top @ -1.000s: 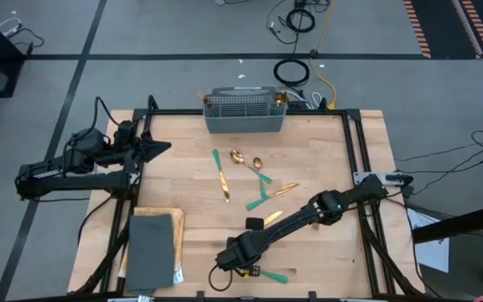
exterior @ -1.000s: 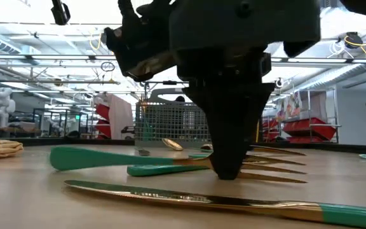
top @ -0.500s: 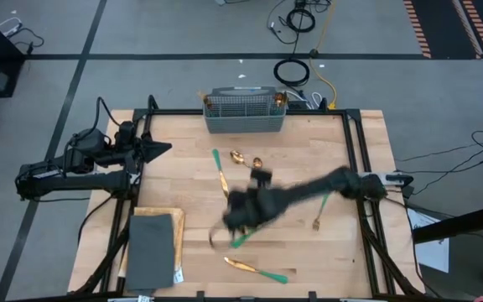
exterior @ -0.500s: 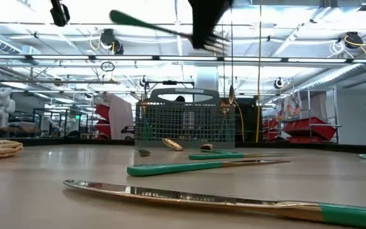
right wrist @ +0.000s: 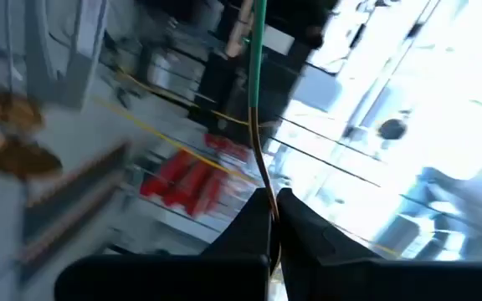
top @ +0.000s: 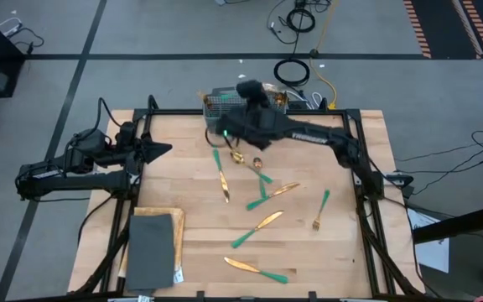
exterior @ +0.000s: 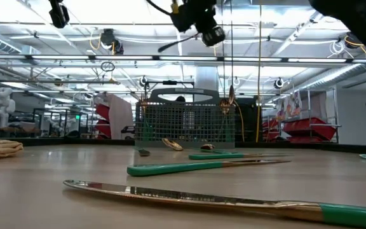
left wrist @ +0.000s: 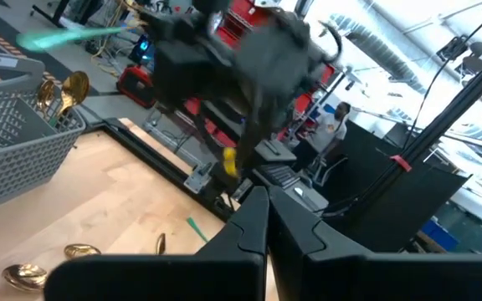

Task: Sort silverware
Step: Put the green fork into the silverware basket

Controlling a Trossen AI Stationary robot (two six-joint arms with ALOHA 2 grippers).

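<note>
- Right gripper (top: 225,134) now sits high over the near edge of the wire basket (top: 243,110), at the far side of the table (top: 174,176). A second ago it was low at the near edge, pressed down among the cutlery there.
- Its fingers are clamped tight on one piece of silverware: the held fork (right wrist: 258,109), thin teal handle running out past the fingertips in the right wrist view. From above only a teal tip shows at the gripper.
- The tines were seen half a second ago in the low view; now the piece is blurred, so "fork" is probably right, not certain.
- Judgement: pick and carry done; release into a basket compartment is the step in hand. Which compartment lies under it I cannot tell.
- Basket already holds some gold-headed pieces (top: 280,101) at its right end.
- Loose silverware on the table: two spoons (top: 246,159) just before the basket, a knife (top: 222,178), another knife (top: 258,270) at the near edge, a fork (top: 319,210) to the right, and more between.
- Left gripper (top: 162,148) waits at the table's left edge, fingers closed on nothing.
- Dark slab (top: 151,249) lies untouched at near left.
</note>
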